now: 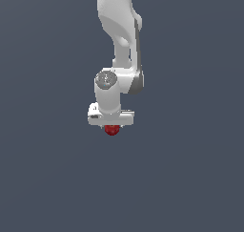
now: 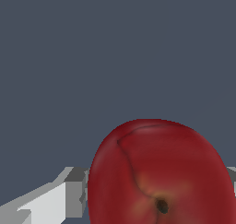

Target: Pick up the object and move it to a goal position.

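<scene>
The object [image 1: 112,130], a small glossy dark-red apple-shaped ball, sits directly under the white hand of my gripper [image 1: 112,125] in the exterior view. The hand covers the object's top, and only its lower part peeks out below. The lower middle and right of the wrist view is filled by the object [image 2: 159,172], very close, with a dark dimple and a crease on its skin. One grey finger [image 2: 73,193] presses against one side of it, and a sliver of the other finger [image 2: 231,174] shows at the opposite side. The gripper is shut on the object.
A plain, uniform dark grey-blue surface surrounds the arm in both views. No other objects, containers, edges or goal marker show. The white arm [image 1: 119,30] comes down from the top of the exterior view.
</scene>
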Available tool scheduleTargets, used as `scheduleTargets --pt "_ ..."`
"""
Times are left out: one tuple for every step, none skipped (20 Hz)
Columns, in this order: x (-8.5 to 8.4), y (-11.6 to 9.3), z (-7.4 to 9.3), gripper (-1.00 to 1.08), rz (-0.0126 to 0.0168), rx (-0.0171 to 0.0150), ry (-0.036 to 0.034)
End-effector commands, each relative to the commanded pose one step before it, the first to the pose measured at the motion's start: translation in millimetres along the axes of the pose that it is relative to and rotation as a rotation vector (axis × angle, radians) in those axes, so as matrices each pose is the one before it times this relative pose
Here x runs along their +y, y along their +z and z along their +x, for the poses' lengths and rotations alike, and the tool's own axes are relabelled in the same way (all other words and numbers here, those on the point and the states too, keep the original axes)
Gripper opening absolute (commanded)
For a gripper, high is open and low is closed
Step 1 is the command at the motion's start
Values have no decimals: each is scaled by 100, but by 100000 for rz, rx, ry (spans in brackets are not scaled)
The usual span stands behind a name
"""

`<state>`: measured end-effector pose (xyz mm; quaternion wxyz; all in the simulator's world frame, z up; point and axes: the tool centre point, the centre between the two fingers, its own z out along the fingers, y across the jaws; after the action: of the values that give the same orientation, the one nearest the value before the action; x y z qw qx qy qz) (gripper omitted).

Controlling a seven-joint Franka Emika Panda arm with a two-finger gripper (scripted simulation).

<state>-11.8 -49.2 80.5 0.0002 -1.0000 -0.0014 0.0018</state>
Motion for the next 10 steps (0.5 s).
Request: scheduleTargets --pt "750 -1883 403 -100 -37 368 44" --pt "334 -799 144 -100 0 0 0" --pt "355 -850 154 -100 0 0 0" --pt "376 -900 164 -100 0 0 0" --pt "395 -947 174 -100 0 0 0" --pt "435 -966 183 -100 59 -23 27" --pt "422 -1013 188 -100 0 0 0" --pt "431 -1034 194 -100 0 0 0" --pt "438 -1050 199 -100 0 0 0" --pt "443 -1061 203 -100 0 0 0"
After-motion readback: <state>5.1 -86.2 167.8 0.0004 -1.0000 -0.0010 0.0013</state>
